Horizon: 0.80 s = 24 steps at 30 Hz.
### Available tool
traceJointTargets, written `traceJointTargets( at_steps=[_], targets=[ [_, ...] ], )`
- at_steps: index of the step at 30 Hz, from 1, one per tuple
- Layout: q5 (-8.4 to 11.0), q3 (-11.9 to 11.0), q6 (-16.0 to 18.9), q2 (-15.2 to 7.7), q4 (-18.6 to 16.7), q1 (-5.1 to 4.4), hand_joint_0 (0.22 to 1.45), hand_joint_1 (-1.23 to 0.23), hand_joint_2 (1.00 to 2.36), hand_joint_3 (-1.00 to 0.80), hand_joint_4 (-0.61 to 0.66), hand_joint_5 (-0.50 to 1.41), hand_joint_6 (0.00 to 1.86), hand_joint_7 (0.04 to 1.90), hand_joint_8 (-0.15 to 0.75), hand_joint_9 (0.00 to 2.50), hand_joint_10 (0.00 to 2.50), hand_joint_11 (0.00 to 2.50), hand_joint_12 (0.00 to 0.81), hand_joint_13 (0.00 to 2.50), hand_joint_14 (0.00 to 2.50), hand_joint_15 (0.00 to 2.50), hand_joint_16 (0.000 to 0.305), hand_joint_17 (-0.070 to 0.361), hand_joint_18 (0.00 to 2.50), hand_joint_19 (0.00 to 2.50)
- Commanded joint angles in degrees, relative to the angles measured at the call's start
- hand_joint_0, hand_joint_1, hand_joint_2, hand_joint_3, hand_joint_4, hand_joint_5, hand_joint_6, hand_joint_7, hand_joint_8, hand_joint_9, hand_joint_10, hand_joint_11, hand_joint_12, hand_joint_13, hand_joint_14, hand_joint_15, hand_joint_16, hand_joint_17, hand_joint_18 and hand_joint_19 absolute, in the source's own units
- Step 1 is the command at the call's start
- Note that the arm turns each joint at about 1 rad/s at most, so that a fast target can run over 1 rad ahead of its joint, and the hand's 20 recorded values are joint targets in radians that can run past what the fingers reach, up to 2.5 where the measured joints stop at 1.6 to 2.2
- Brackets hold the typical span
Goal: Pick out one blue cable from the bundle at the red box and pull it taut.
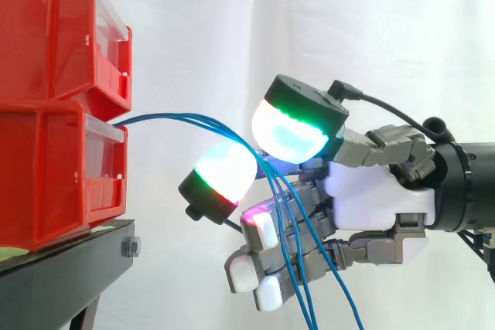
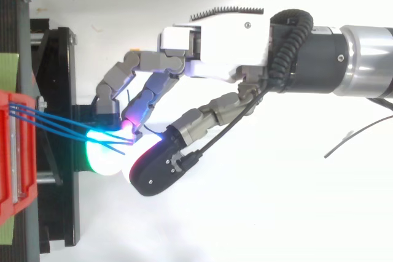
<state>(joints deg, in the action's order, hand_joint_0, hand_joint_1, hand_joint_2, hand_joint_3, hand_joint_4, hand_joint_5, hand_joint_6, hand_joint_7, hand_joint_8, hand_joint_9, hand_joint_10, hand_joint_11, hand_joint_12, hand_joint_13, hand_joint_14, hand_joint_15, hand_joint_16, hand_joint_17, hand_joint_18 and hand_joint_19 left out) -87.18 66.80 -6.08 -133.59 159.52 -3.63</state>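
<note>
Several thin blue cables (image 1: 186, 119) come out of the lower red bin (image 1: 46, 175) and arc loosely to the right. They run in between two big glowing fingertip pads (image 1: 294, 133) of the hand (image 1: 379, 199), then hang down across the lower curled fingers and past the bottom edge. In the top view the blue cables (image 2: 55, 124) cross from the red bin (image 2: 9, 151) to the spot where the pads meet. The hand (image 2: 221, 41) reaches in from the right, fingers curled, pinching the strands a short way off the bin. I cannot tell whether it holds one strand or more.
A second red bin (image 1: 46, 28) is stacked on the lower one. Both stand on a black stand (image 1: 62, 276) whose front edge carries a bolt (image 1: 130, 247). The white curtain hangs behind. There is open space below and to the right of the stand.
</note>
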Motion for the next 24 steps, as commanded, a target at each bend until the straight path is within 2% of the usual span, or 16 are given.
traceJointTargets(
  at_steps=[1,6,9,16,21,24],
  targets=[
    [0.17,0.0,0.0,0.0,0.0,0.11,0.51,-0.59,1.00,-0.50,0.03,-0.16,0.94,0.70,0.255,0.99,0.02,0.78,0.328,0.83,0.02,0.51,0.052,0.116,0.70,0.58],
    [0.17,0.0,-0.1,0.0,0.0,0.20,0.56,-0.48,1.00,-0.50,0.02,-0.14,0.92,0.76,0.247,1.01,0.03,0.78,0.318,0.83,0.02,0.52,0.049,0.109,0.68,0.61],
    [0.17,0.0,0.0,0.0,0.0,0.20,0.59,-0.54,1.00,-0.48,-0.01,-0.14,0.92,0.79,0.246,1.02,0.03,0.78,0.317,0.83,0.02,0.53,0.048,0.107,0.67,0.62],
    [0.17,0.0,-0.1,0.0,0.0,0.20,0.62,-0.70,1.02,-0.31,-0.03,-0.14,0.93,0.86,0.251,1.02,0.02,0.80,0.315,0.84,0.02,0.53,0.048,0.108,0.68,0.60],
    [0.17,0.0,-0.2,0.0,0.0,0.20,0.66,-0.78,1.02,-0.29,-0.09,-0.14,0.95,0.88,0.253,1.02,0.03,0.80,0.314,0.85,0.02,0.53,0.048,0.107,0.70,0.59],
    [0.17,0.0,-0.3,0.0,-0.1,0.20,0.70,-0.83,1.01,-0.35,-0.14,-0.14,0.95,0.95,0.240,1.02,0.03,0.80,0.310,0.86,0.02,0.53,0.047,0.105,0.72,0.58]
  ],
)
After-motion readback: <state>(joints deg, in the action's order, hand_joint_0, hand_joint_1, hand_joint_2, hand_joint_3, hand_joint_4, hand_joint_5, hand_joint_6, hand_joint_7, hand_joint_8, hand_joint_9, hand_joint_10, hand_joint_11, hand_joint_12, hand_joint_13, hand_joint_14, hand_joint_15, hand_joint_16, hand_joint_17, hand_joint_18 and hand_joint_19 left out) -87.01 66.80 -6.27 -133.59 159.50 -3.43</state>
